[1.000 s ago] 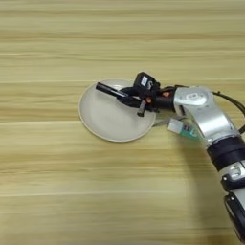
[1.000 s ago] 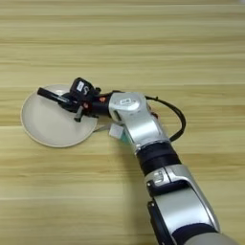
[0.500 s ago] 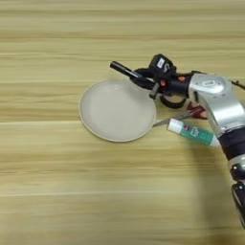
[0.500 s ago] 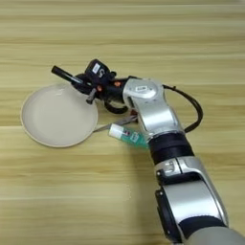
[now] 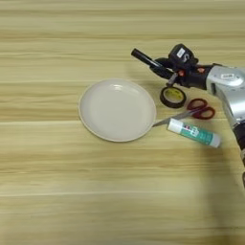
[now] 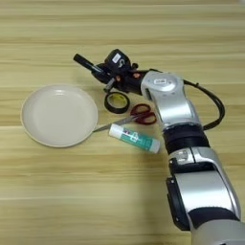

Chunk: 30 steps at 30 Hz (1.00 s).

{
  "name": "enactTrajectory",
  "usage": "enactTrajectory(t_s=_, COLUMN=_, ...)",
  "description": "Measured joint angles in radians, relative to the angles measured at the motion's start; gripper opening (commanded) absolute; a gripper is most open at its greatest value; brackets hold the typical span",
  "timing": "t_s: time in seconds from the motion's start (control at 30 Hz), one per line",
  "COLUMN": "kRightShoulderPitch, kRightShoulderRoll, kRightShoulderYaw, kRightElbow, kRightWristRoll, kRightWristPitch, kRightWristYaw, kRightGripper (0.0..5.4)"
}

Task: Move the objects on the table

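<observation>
Cream plate [image 5: 117,111] holds nothing — black marker [image 5: 146,60] rides the tool [image 5: 165,72].

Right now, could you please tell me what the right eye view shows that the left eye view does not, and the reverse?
Only the right eye view shows the silver forearm running down to the bottom edge, with a black cable looping beside it. Only the left eye view shows more bare wooden table left of the round cream plate. Both show the end effector shut on the slim black marker pen, and also the black tape roll, the red-handled scissors and the white glue stick with teal-green label.
</observation>
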Motion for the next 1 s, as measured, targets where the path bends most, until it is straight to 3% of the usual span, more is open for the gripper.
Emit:
enactTrajectory(t_s=0.17, kRightShoulderPitch=-0.030, kRightShoulderRoll=-0.025, kRightShoulderYaw=-0.005, kRightElbow=0.084, kRightWristRoll=-0.014, kRightWristPitch=-0.032, kRightWristYaw=-0.039, kRightGripper=0.96)
enactTrajectory(t_s=0.6, kRightShoulderPitch=-0.119, kRightShoulderRoll=-0.052, kRightShoulderYaw=0.008, kRightElbow=0.366, kRightWristRoll=-0.122, kRightWristPitch=-0.156, kRightWristYaw=-0.174, kRightGripper=0.96)
enactTrajectory(t_s=1.0, kRightShoulderPitch=-0.169, kRightShoulderRoll=-0.055, kRightShoulderYaw=0.033, kRightElbow=0.523, kRightWristRoll=-0.182, kRightWristPitch=-0.205, kRightWristYaw=-0.249, kRightGripper=0.96)
